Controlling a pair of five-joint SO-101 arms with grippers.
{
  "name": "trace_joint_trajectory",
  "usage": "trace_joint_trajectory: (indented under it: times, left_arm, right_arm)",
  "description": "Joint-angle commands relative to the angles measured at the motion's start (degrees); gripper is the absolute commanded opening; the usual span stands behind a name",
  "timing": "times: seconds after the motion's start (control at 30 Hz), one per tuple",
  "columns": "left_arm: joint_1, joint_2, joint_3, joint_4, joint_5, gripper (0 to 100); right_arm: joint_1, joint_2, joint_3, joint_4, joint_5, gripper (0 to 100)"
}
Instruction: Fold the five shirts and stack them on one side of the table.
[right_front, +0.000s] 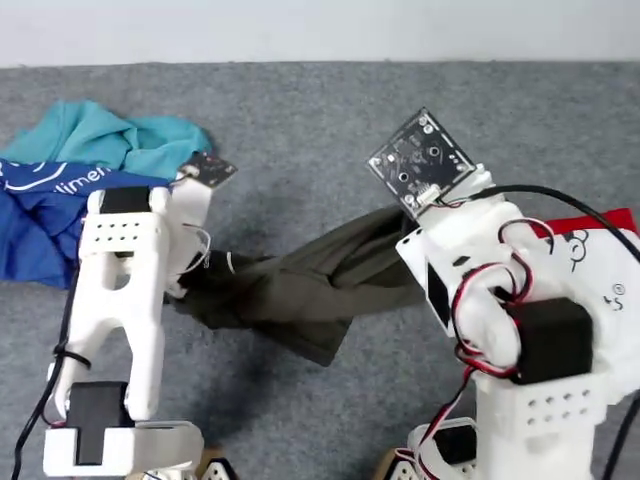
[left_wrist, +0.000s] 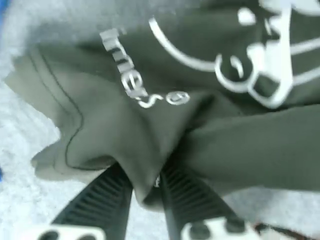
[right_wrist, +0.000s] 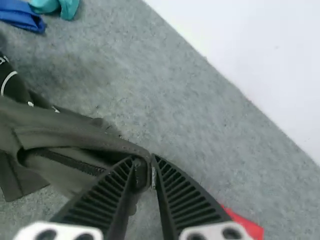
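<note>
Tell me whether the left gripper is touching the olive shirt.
Touching. The left wrist view shows the left gripper with its jaws closed on a fold of the olive shirt, the cloth pinched between them.

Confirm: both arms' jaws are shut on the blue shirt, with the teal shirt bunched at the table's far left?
No. Both jaws are shut on the olive-green shirt, not the blue shirt; each wrist view shows the olive cloth pinched. The teal shirt is bunched at the far left, as said.
</note>
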Motion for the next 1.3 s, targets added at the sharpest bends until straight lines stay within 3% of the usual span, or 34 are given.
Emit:
trace_joint_trajectory:
  times: [0.0, 0.1, 0.2, 0.57, 0.77, 0.93, 1.03, 1.27]
  left_arm:
    - [3.2, -1.4, -0.7, 1.7, -0.5, 3]
    - [8.5, -1.4, -0.4, 11.3, -0.6, 11]
    - [9.9, -1.5, -0.7, 12.6, -0.6, 12]
    - [10.3, 0.6, -2.3, 6.6, -0.6, 12]
    - [12.5, 8.4, -2.8, -1.4, -0.4, 12]
    - [18.8, 16.3, -9.5, -6.1, 9.9, 13]
    - [20.0, 19.9, -17.5, -3.3, 15.4, 13]
    - [15.9, 23.6, -30.4, 7.6, 15.6, 13]
  right_arm:
    - [0.7, -1.3, 1.8, -1.4, -0.7, 0.9]
    - [0.6, -1.3, 5.5, -2.0, -0.7, 0.9]
    - [0.6, -1.4, 8.6, -4.3, -0.7, 0.9]
    - [0.5, -1.4, 11.3, -5.0, -0.7, 0.9]
    - [0.5, -1.4, 11.3, -4.8, -0.7, 0.9]
    - [0.7, -1.3, 11.4, -4.8, -0.7, 0.9]
    - [0.7, -1.3, 11.4, -4.6, -0.7, 0.9]
    - [0.6, -1.3, 11.4, -4.5, -0.7, 0.9]
